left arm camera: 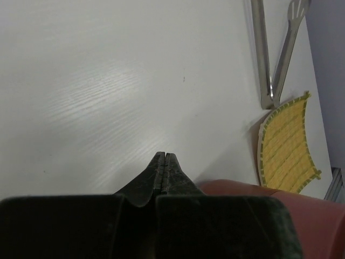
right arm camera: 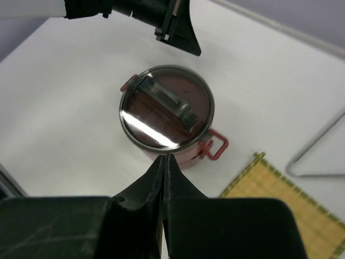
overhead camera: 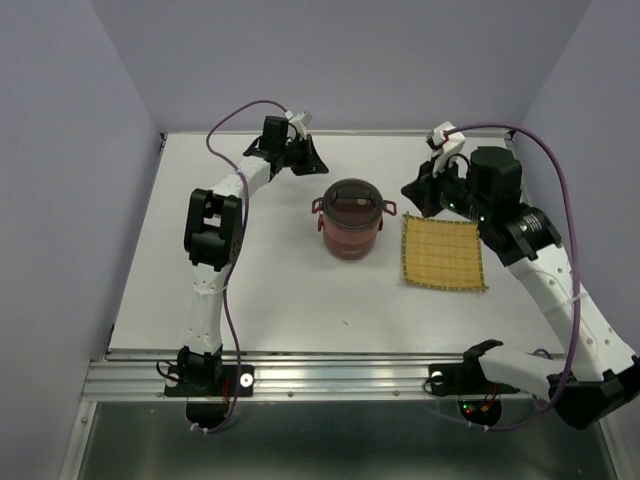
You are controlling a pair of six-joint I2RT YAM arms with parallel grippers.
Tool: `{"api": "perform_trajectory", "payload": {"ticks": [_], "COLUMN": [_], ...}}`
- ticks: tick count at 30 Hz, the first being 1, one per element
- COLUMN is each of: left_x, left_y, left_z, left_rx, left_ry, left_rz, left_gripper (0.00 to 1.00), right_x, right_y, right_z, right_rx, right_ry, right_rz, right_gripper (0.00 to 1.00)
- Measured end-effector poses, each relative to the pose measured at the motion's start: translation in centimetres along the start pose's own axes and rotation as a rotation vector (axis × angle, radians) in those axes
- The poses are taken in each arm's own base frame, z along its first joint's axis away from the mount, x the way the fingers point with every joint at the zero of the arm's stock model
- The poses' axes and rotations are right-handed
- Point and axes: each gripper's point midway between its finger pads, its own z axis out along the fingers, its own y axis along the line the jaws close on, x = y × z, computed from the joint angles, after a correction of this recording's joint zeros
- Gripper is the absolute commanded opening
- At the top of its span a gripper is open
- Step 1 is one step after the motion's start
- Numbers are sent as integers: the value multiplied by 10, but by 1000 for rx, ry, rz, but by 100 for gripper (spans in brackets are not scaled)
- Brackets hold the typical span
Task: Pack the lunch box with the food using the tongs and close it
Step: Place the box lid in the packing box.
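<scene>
Closed lunch box (overhead camera: 350, 225) (contents hidden)

bench (overhead camera: 280, 300): white, flat surface.
lunch box (overhead camera: 350, 220): dark red, lidded, standing upright near the middle.
mat (overhead camera: 443, 253): yellow, woven, flat, just right of the lunch box.
tongs (left arm camera: 272, 54): silver, lying flat, joined end beside the mat's edge.

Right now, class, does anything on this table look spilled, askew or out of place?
Nothing stands out: the lunch box stands upright and closed, the mat lies flat, and the tongs rest beside it.
</scene>
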Motion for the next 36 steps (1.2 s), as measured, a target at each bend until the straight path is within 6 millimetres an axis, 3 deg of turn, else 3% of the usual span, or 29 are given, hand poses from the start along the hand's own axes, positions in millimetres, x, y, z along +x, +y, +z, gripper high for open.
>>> {"api": "perform_trajectory", "payload": {"ticks": [1, 3, 7, 9, 11, 13, 21, 30, 36], "left_x": [9, 19, 31, 36, 49, 60, 98, 96, 102], "left_y": [2, 1, -13, -17, -19, -19, -16, -39, -37], "left_z": [5, 11, 13, 14, 14, 15, 12, -13, -33], "left_rx": [9, 28, 85, 105, 120, 129, 134, 164, 143], "left_ry": [29, 64, 103, 111, 134, 157, 213, 160, 121], "left_rz": [-6, -8, 18, 28, 23, 15, -9, 25, 26], "left_gripper": [0, 0, 0, 0, 0, 0, 0, 0, 0], "right_x": [1, 25, 115, 169, 206, 221, 212, 217, 209], "right_y": [0, -1, -2, -1, 1, 1, -13, -31, -44], "right_z": [-1, -2, 28, 48, 51, 55, 99, 133, 150], "right_rx": [15, 58, 140, 188, 233, 265, 298, 352, 387], "right_ry": [-14, 3, 223, 354, 441, 477, 388, 346, 321], "right_rz": [45, 176, 463, 598, 681, 739, 826, 850, 830], "right_gripper": [1, 1, 1, 1, 1, 1, 1, 1, 1]}}
